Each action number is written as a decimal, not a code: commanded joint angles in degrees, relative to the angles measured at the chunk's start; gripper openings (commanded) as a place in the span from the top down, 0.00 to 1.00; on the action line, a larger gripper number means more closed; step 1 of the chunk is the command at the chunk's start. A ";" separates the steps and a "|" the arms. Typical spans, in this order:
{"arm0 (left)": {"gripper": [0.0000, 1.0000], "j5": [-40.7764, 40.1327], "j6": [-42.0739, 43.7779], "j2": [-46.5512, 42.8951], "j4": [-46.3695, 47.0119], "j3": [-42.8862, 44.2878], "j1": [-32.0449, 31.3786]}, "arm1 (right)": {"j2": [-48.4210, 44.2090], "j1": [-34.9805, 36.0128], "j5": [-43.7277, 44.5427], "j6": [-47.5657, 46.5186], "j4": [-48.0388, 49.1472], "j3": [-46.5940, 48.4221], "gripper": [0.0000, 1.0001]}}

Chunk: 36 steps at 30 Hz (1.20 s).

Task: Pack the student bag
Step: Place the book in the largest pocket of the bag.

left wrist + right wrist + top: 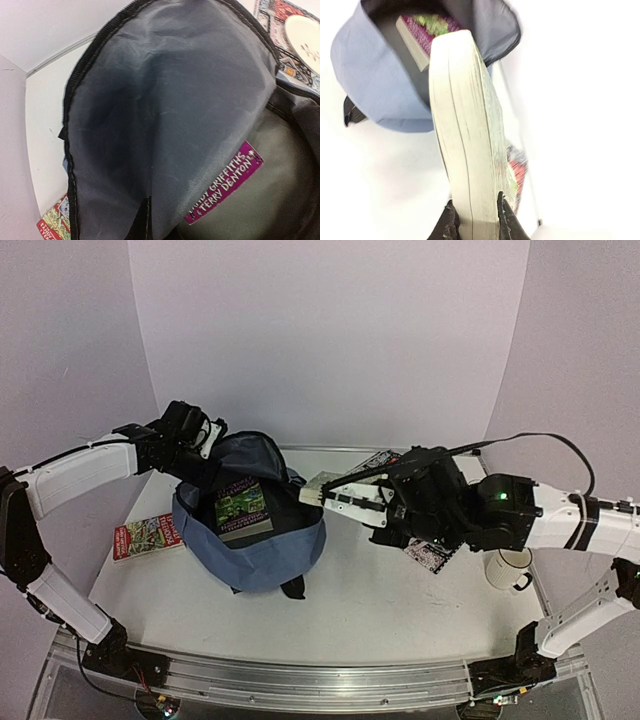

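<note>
Step in hand, judged from top view: feeding thick book (335,492) into bag (255,555). Best slide it flat over purple book (243,508); release only once deep inside. Bag centre-left. Right gripper (378,502) clamped on thick book, just right of bag's mouth. Left gripper (198,438) pinched on flap (235,450), upper left.
Left wrist view: flap (165,100) raised, fills frame; hold it high. Fingertips seen at bottom centre.
Right wrist view: jaws clamp thick book at bottom; bag upper left, beyond book's far end.
</note>
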 commanded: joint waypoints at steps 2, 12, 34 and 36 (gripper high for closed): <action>1.00 10.28 3.75 -1.33 1.86 4.81 0.23 | -3.13 0.30 -5.77 -14.37 1.95 7.85 1.00; 1.00 20.50 4.81 -2.30 0.48 7.19 0.23 | 1.13 1.07 -18.64 -31.00 15.37 7.67 1.00; 1.00 38.27 7.10 -4.53 -5.74 8.90 -0.03 | 24.14 -5.50 -29.80 -41.54 38.63 9.53 1.00; 1.00 39.06 7.07 -4.52 -6.04 9.02 -0.11 | 26.09 -5.68 -30.60 -42.03 41.13 9.57 1.00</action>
